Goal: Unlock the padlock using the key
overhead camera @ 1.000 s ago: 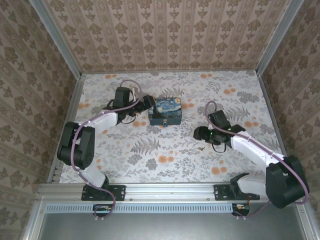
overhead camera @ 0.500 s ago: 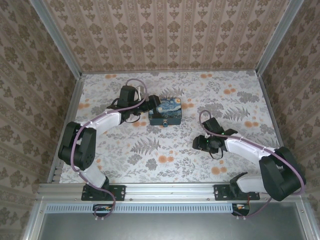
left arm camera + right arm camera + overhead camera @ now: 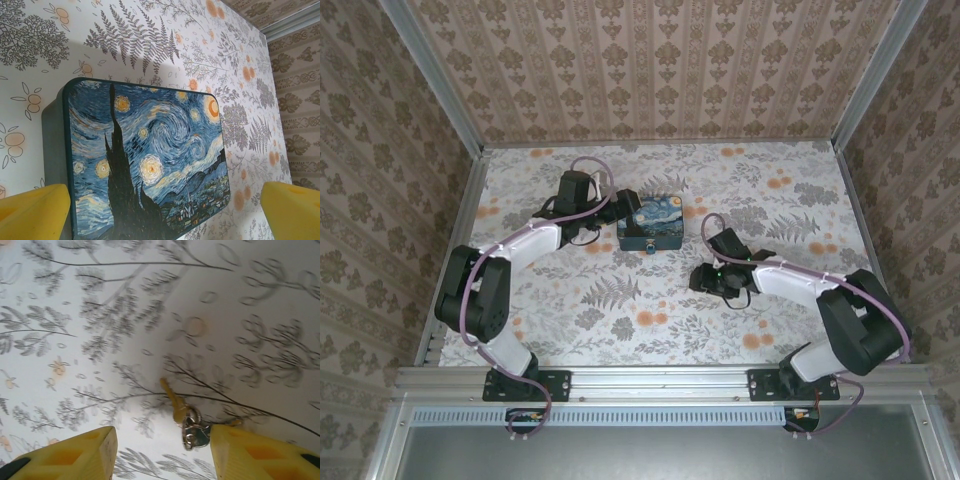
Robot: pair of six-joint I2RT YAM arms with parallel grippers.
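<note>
Where the key lies: a brass-coloured key (image 3: 171,399) lies flat on the floral desk (image 3: 280,315), joined to a small silvery ring (image 3: 193,433), with its blade pointing away from the right wrist camera
Key and fingers: it sits between the two yellow fingers (image 3: 75,455), nearer the one on the right of that picture; the ring is just beside that finger, and I cannot tell whether they touch
Right hand: the right hand (image 3: 161,440) is low over the desk with its jaws partly open and a clear gap between them, and it grips nothing; from above it is on the near right of the box
Padlock: the padlock (image 3: 647,249) is a tiny dark blue thing against the near side of the box, apart from the right hand and too small to tell more
Box: the Starry Night box (image 3: 150,165) is rectangular with rounded corners and rests flat on the desk
Left hand: the left hand (image 3: 165,210) has its jaws spread wide to either side of the box and holds nothing; one finger is close by the box's dark side wall, contact unclear, and the other stands apart from the box
</note>
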